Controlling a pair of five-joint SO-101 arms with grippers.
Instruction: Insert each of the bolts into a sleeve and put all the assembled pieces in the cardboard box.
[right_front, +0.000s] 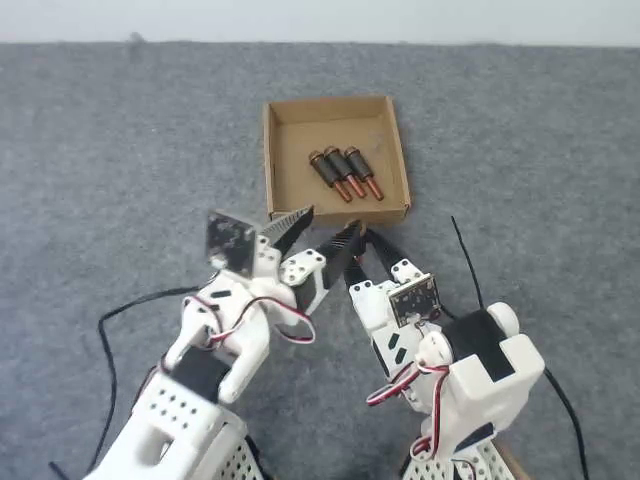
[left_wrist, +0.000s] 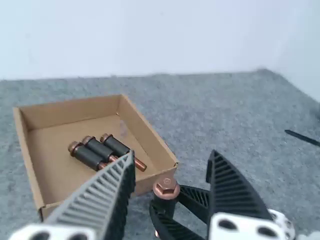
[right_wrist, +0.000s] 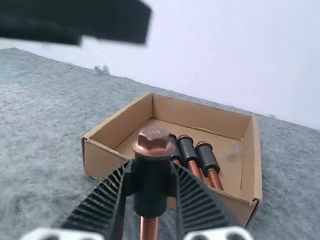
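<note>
high / box: cardboard box (right_front: 268, 160) sits open-topped on the grey table (right_front: 120, 150), beyond both arms.
high / contents: three assembled pieces (right_front: 345, 172) lie on the box floor, side by side and touching, with copper shanks toward the near right corner.
high / left tool: left tool (right_front: 333, 220) is spread wide with its tips at the box's near wall. Nothing is in it.
high / right tool: right tool (right_front: 366, 240) is just beside it, tip close to the same wall. Its load is hard to make out from above.
high / cable: black cable (right_front: 465, 260) runs over the table on the right arm's outer side.
left wrist / writing: faint mark (left_wrist: 122, 127) on the box floor, too blurred to read.
left wrist / left tool: fingers far apart and empty, with the right tool low between them. Contact between the two: cannot tell.
left wrist / load: the copper head of a bolt (left_wrist: 165, 189) tops a black sleeve (left_wrist: 161, 204) in the right tool, just outside the box's near corner.
right wrist / right tool: narrow, clamped on the sleeve from both sides. Sleeve is upright, bolt head on top, threaded shank sticking out below.
right wrist / box: beyond the held piece, with the three pieces inside.
</note>
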